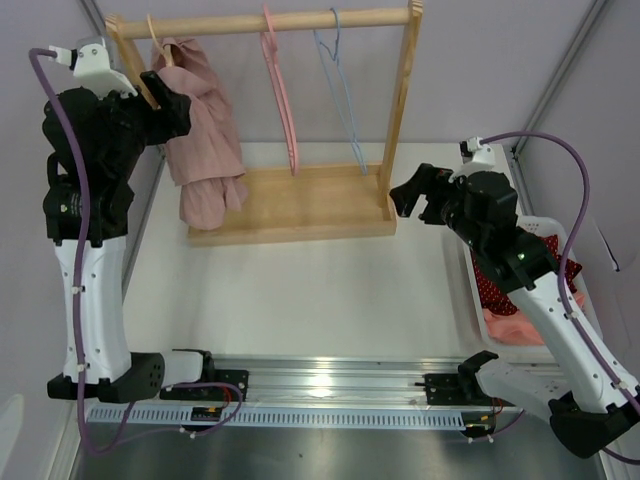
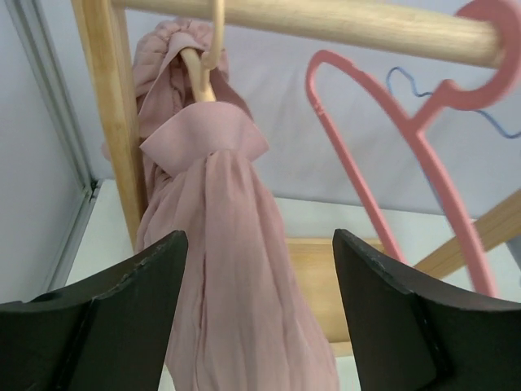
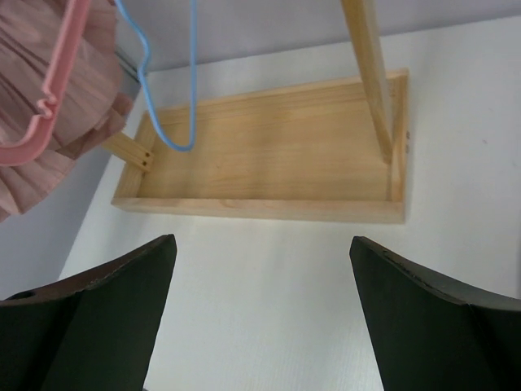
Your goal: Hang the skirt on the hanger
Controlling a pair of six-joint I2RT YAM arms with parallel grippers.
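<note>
While left gripper (image 2: 258, 248) and right gripper (image 3: 262, 254) gape, the pink skirt (image 1: 205, 140) hangs bunched on its hanger (image 2: 198, 72).

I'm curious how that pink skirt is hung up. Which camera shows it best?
The left wrist view: the pink skirt is close up, draped over a wooden hanger on the rail. The top view shows it whole but small; the right wrist view catches only an edge at left.
</note>
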